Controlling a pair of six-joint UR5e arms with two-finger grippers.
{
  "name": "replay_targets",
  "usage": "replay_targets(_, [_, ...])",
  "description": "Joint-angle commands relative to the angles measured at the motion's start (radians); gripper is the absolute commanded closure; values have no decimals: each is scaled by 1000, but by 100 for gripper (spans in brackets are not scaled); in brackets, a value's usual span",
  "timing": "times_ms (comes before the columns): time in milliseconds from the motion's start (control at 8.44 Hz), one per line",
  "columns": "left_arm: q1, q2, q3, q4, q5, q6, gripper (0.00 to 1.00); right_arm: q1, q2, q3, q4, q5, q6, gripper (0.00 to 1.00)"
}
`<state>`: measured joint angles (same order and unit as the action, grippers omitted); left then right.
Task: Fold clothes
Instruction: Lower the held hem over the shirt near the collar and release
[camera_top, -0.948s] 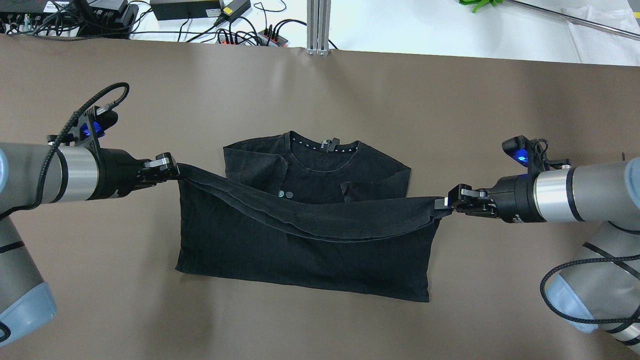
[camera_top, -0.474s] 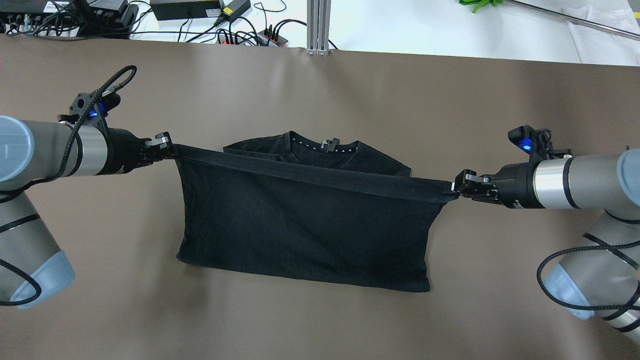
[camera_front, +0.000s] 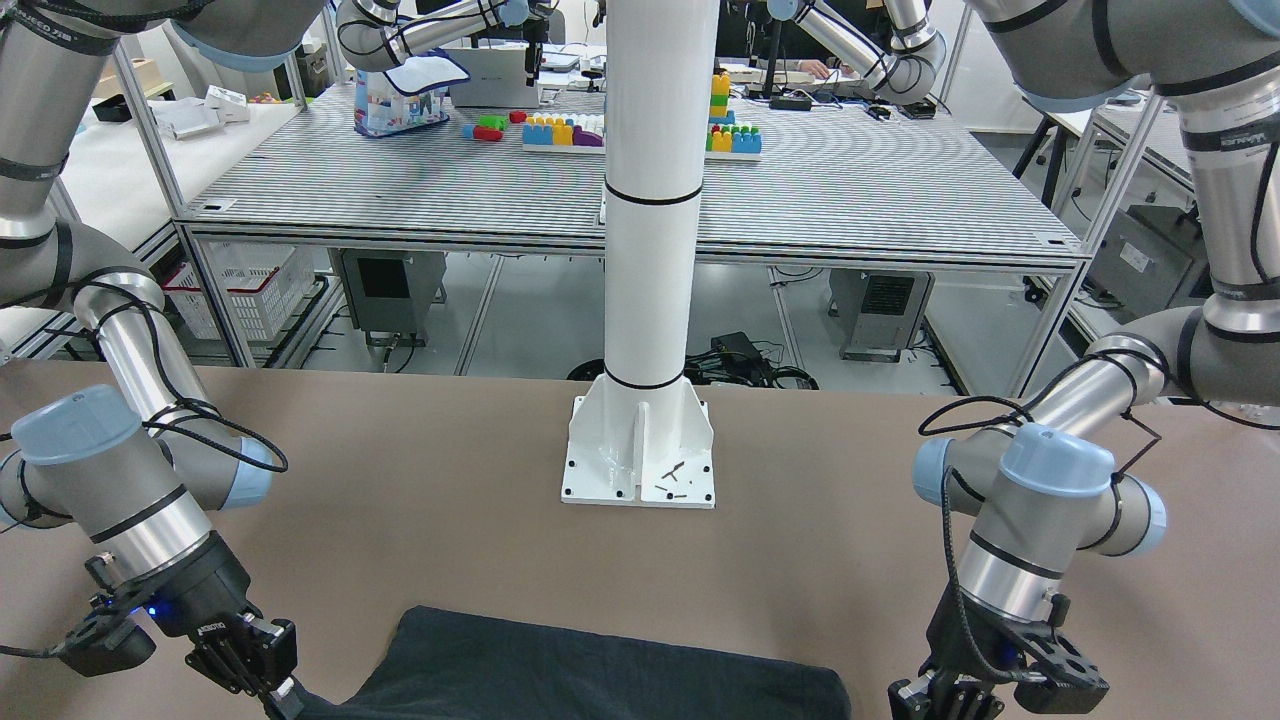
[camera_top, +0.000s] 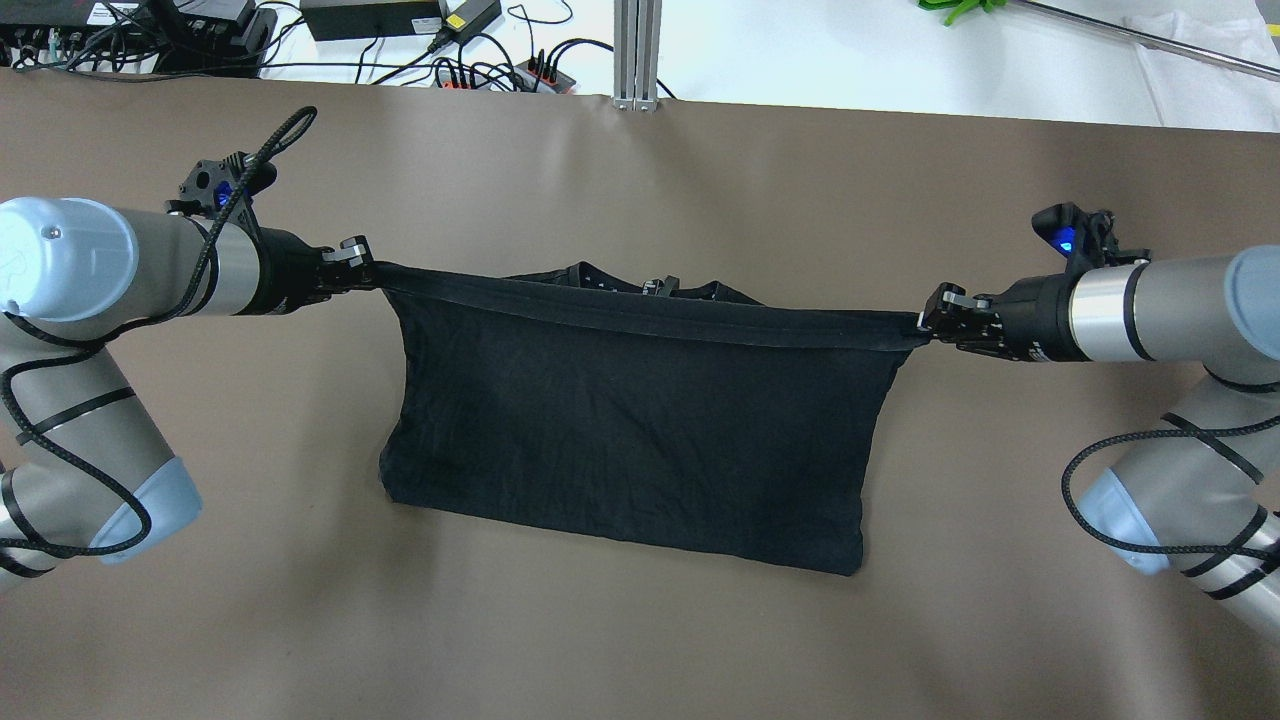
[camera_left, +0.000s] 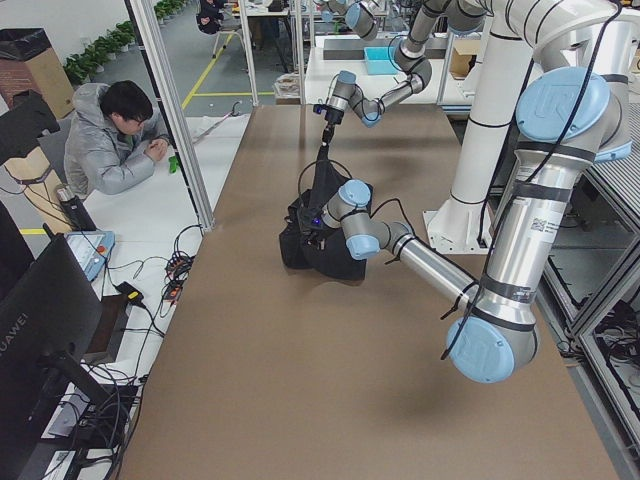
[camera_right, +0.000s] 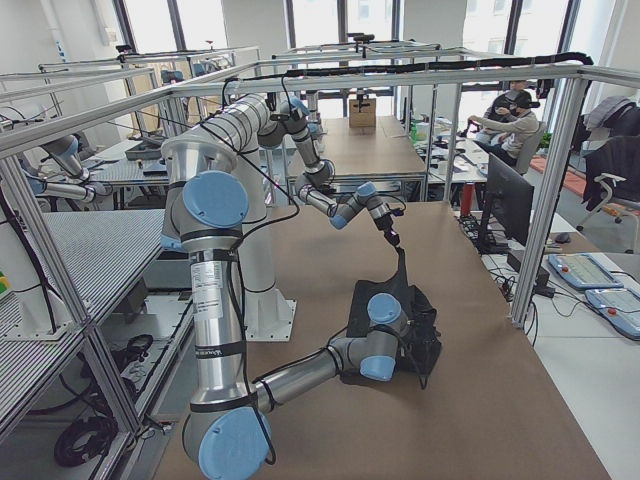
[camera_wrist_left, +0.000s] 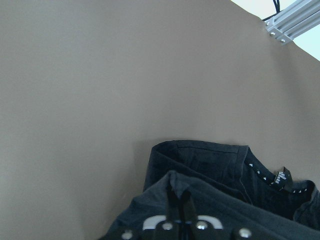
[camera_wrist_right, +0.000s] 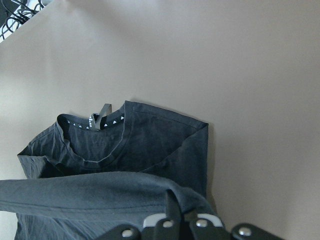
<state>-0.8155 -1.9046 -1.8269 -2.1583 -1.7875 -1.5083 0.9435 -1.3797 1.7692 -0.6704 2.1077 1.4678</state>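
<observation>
Overhead exterior had it plainly: the left gripper (camera_top: 368, 270) was clamped tight on one corner of the black garment (camera_top: 640, 440), and the right gripper (camera_top: 928, 322) was pinched just as firmly on the opposite corner. Between them the hem (camera_top: 650, 312) ran as a taut, nearly straight line above the brown table (camera_top: 640, 170). That tension looked deliberate: a stretched edge keeps the cloth flat and square, so the raised half could be laid over the collar (camera_top: 655, 287) half without bunching. The collar peeked out just beyond the hem, lying on the table. The garment's near folded edge rested on the table at mid-width, between the two arms, and the cloth sloped up from it to the grippers. Both wrist views agreed, each showing fingers closed onto a bunched bit of fabric.

The count: one garment, two arms, two grippers, each holding one corner, and one white pole (camera_front: 650, 200) bolted at the table's robot side.
</observation>
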Motion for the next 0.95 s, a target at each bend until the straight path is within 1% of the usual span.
replay_targets(0, [-7,-8,1,0,-4,0,100,0,82,-13,-69,0,3,100])
replay_targets(118, [-7,-5,-2,-3,-6,0,100,-2,90,-14,-101,-6,-3,100])
replay_targets(237, [-7,1,-6,-5,-6,0,100,-3,99,-19,-107,-32,-3,100])
replay_targets(592, [-7,13,-20,-6,-4,-1,100,-8,108,-20,-106,-40,-3,100])
replay_targets(711, [-5,9,-20,-6,-1,-3,100,-8,113,-20,-106,-40,-3,93])
replay_targets(829, [-4,4,-28,-5,3,-7,100,-8,120,-20,-106,-40,-3,75])
